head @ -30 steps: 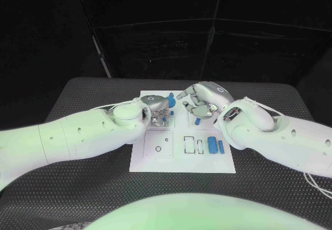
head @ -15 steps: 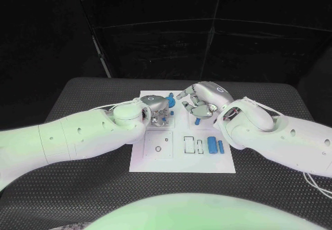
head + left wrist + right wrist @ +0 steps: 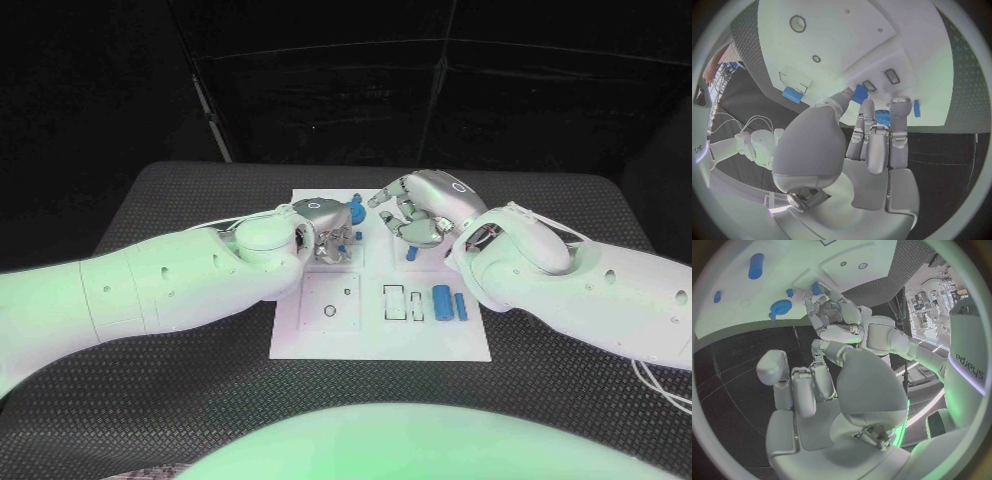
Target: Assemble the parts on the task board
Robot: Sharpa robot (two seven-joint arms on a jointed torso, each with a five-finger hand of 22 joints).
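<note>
The white task board [image 3: 329, 340] lies in the middle of the table. My left hand [image 3: 329, 224] is low over its far part, and its thumb and a fingertip [image 3: 869, 106] pinch a small blue part [image 3: 860, 93] against the board. That part [image 3: 816, 288] also shows at the left hand's [image 3: 832, 315] fingertips in the right wrist view. A blue gear-like part [image 3: 781, 306] lies close by. My right hand [image 3: 415, 214] hovers just right of it, fingers loosely bent and holding nothing. A blue cylinder [image 3: 441, 302] and a blue bar [image 3: 462, 306] lie by empty slots [image 3: 394, 301].
Another blue piece [image 3: 411, 253] stands on the board under my right hand. Both forearms cross the table's sides toward the board. Bare black table mat [image 3: 188, 200] surrounds the board, with dark wall panels behind.
</note>
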